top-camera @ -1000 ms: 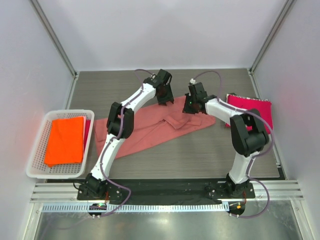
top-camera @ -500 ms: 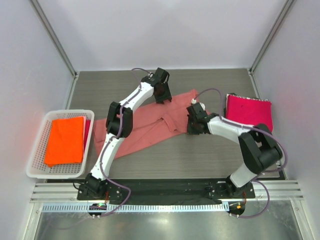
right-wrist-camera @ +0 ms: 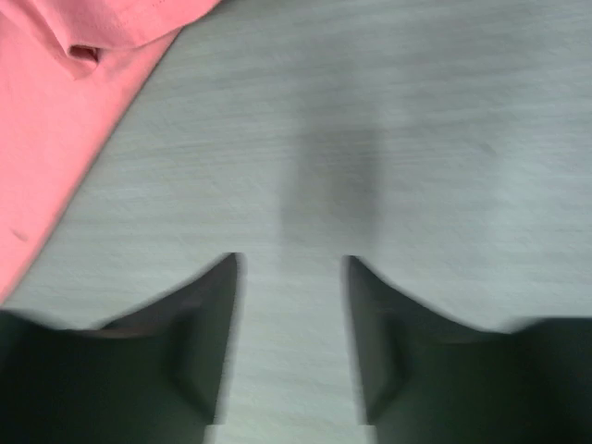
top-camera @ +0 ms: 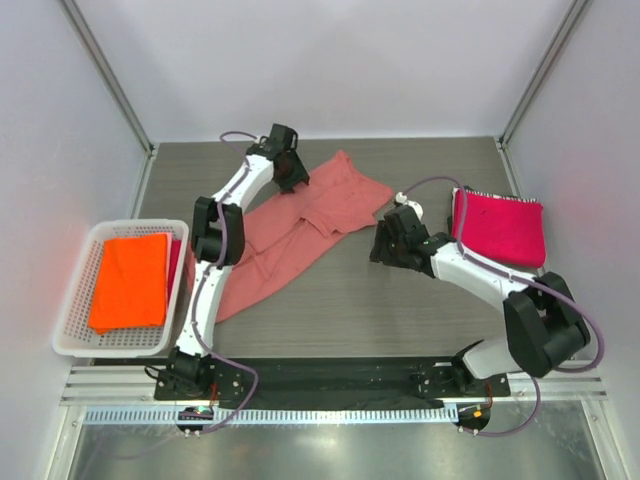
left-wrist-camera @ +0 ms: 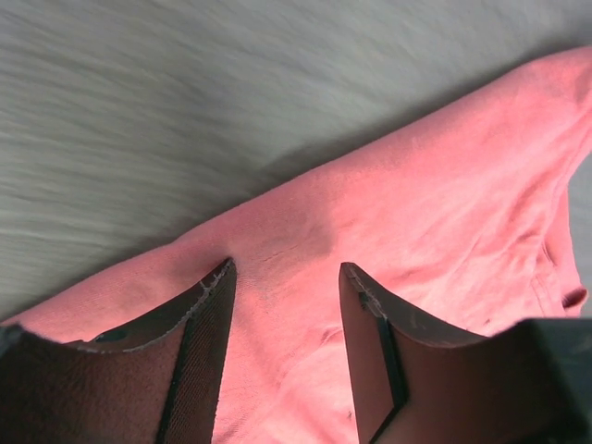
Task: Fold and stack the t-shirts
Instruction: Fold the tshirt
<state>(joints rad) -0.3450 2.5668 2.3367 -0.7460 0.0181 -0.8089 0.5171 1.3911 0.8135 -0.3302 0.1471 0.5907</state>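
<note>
The salmon-pink t-shirt (top-camera: 290, 235) lies spread in a long diagonal from the left front toward the table's far middle. My left gripper (top-camera: 287, 172) is at its far edge. In the left wrist view its jaws (left-wrist-camera: 287, 273) stand open over the pink cloth (left-wrist-camera: 435, 185), and I see no grip on it. My right gripper (top-camera: 383, 243) is open over bare table just right of the shirt, with nothing between its fingers (right-wrist-camera: 208, 305). A folded magenta t-shirt (top-camera: 500, 225) lies at the right. The folded orange t-shirt (top-camera: 130, 280) rests in the basket.
The white lattice basket (top-camera: 75, 300) stands at the table's left edge, with a strip of dark pink cloth under the orange shirt. White walls enclose the grey table (top-camera: 400, 310) on three sides. A metal rail runs along the near edge.
The right gripper came forward and now stands open over the table. The left gripper swung left along the far side, and the shirt shifted left with it.
</note>
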